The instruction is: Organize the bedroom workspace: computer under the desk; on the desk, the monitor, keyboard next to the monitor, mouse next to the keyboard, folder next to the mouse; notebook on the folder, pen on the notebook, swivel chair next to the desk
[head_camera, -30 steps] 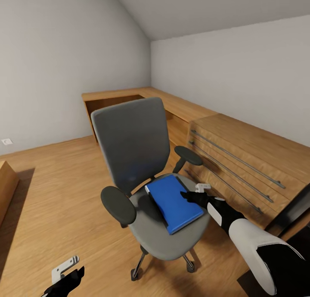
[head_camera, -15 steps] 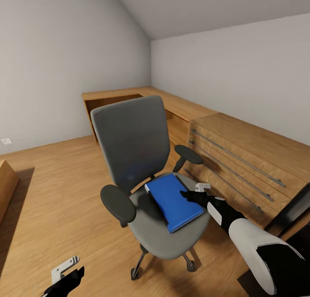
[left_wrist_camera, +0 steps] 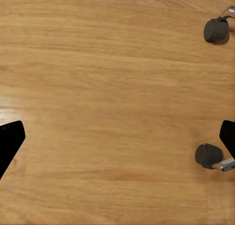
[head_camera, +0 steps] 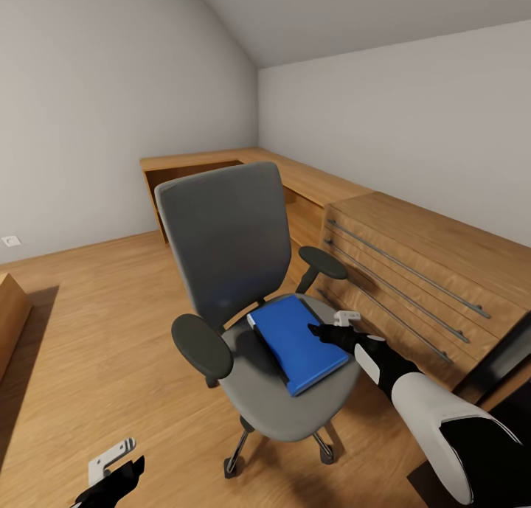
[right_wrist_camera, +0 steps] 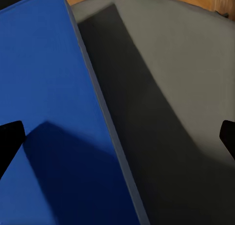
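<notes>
Risk: my right gripper (head_camera: pixel 324 332), jaws spread, hovers over the blue folder (head_camera: pixel 299 342) lying on the swivel chair (head_camera: pixel 243 287) seat; a sideways nudge could roll the chair away, I judge.

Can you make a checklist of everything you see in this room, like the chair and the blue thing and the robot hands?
Surface: wooden desk runs along the far walls into the corner; its visible top is bare.
Job's things: blue folder lies flat on the seat of the grey swivel chair.
Clutter: nothing seen.
Grippers: right gripper is open, over the folder's edge, one fingertip either side, not clamped; left gripper is low over the wooden floor, open and empty.
Cables: nothing seen.
Surroundings: wooden drawer unit with long metal handles beside the chair; chair wheels on the floor; grey walls and a sloped ceiling.
</notes>
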You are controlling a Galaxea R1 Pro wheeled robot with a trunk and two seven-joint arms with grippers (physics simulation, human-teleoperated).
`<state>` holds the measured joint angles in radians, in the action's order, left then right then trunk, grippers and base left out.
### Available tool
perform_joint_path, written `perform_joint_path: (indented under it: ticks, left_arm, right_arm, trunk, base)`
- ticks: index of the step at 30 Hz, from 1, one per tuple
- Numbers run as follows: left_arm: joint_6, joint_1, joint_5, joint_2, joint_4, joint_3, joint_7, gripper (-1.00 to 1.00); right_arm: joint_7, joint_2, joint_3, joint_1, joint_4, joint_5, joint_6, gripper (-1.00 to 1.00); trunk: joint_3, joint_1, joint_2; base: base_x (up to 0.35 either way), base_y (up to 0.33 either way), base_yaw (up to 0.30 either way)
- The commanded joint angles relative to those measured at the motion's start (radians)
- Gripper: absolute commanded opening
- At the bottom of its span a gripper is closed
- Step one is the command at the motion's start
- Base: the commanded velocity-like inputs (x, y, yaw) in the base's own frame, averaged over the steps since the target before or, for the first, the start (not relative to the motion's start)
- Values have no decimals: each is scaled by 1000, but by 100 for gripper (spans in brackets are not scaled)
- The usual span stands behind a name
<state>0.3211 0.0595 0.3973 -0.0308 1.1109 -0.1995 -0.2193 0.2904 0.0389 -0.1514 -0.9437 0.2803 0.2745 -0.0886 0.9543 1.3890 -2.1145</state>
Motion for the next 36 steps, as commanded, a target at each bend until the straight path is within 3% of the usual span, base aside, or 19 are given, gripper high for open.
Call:
perform_joint_path:
  ticks: [1,36]
  left_arm:
    - [4,0,11,0,1,0,-6,100]
    - [3,0,11,-3,-22,-2,-6,100]
  right_arm:
    - [0,1,-14,0,-22,3,-5,100]
    - [0,1,-14,0,-23,3,-5,100]
  trunk:
    - [1,0,0]
    - [1,0,0]
  base:
    - [0,0,0]
    - [-100,0,0]
